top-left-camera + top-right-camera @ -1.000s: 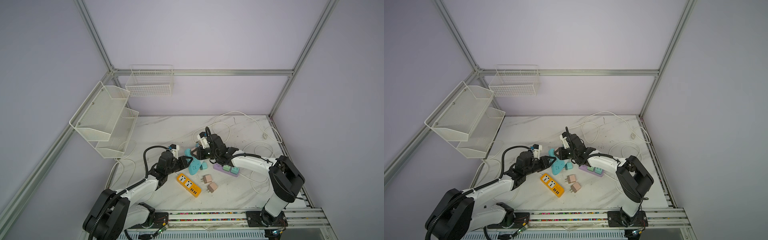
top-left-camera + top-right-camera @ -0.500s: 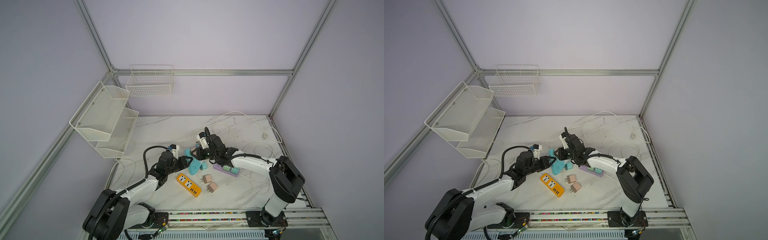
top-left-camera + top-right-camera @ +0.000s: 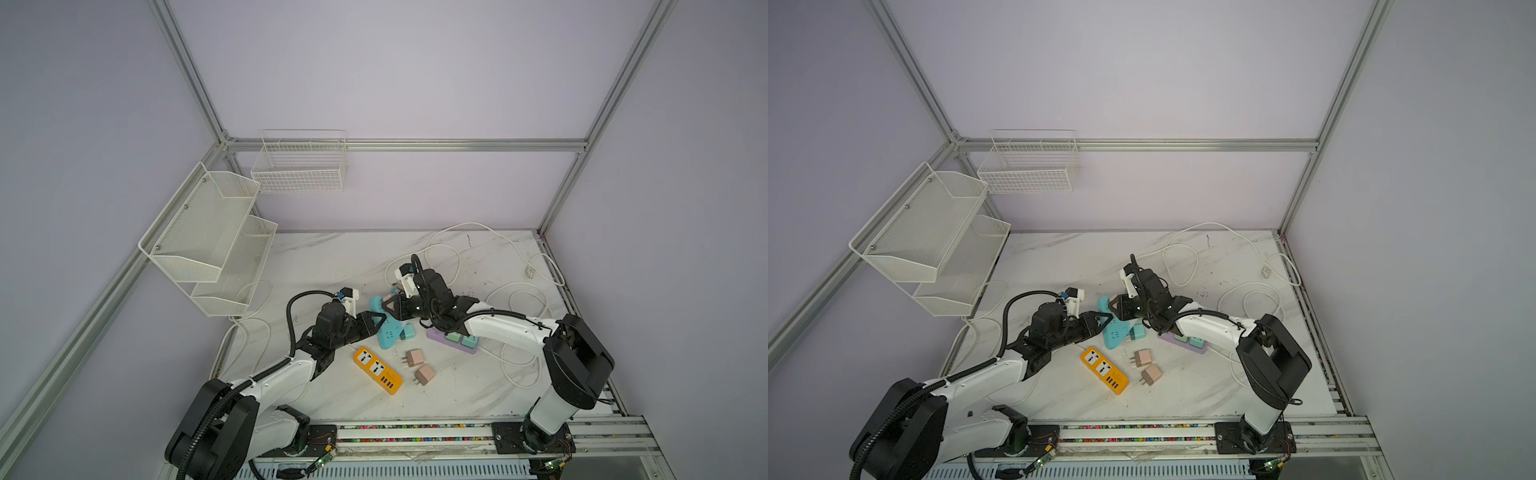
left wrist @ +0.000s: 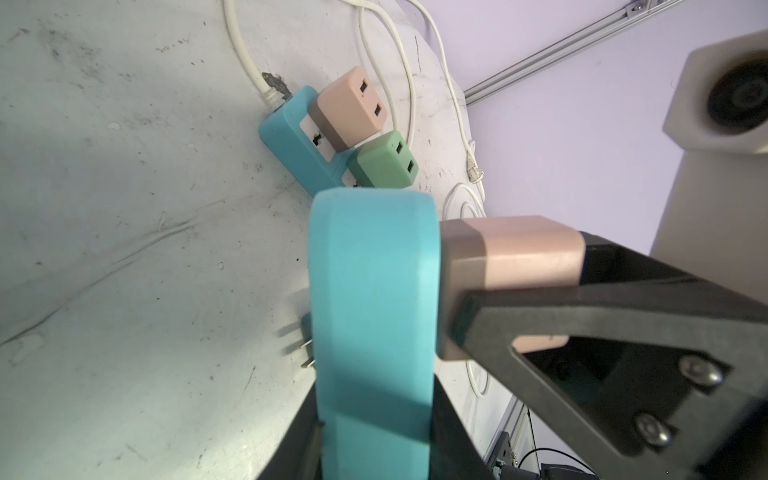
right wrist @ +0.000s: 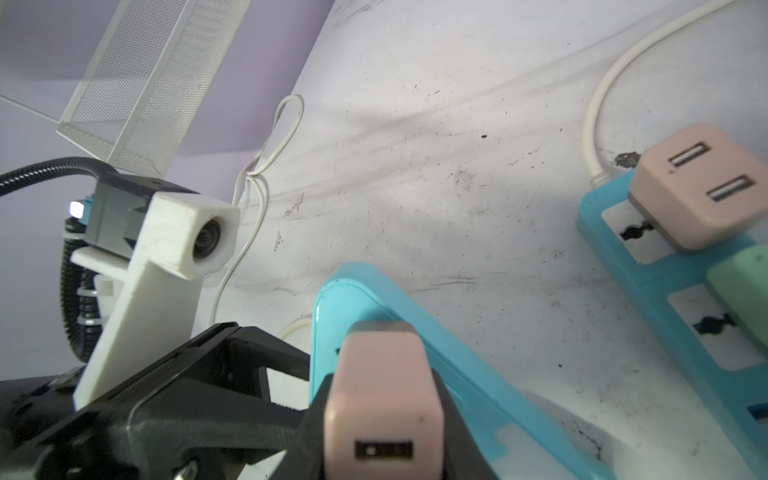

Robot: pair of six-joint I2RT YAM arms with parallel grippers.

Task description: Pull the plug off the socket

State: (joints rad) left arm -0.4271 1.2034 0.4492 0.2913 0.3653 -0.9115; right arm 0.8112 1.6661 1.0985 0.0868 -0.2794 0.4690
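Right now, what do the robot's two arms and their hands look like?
The left arm and right arm have white shells with bulky black joints. The left hand and right hand have matte black, triangular open-frame fingers fastened with silver screws. Each wrist carries a white blocky camera housing, fed by a black ribbed cable.

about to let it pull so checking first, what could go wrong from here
1. The right gripper pinches the plug by its smooth sides; if it sits tight in the strip, the fingers may slip off.
2. The left gripper grips the strip to one side of the plug, so the pull could twist it loose.
3. A second strip lies close behind; a sudden release might knock it.
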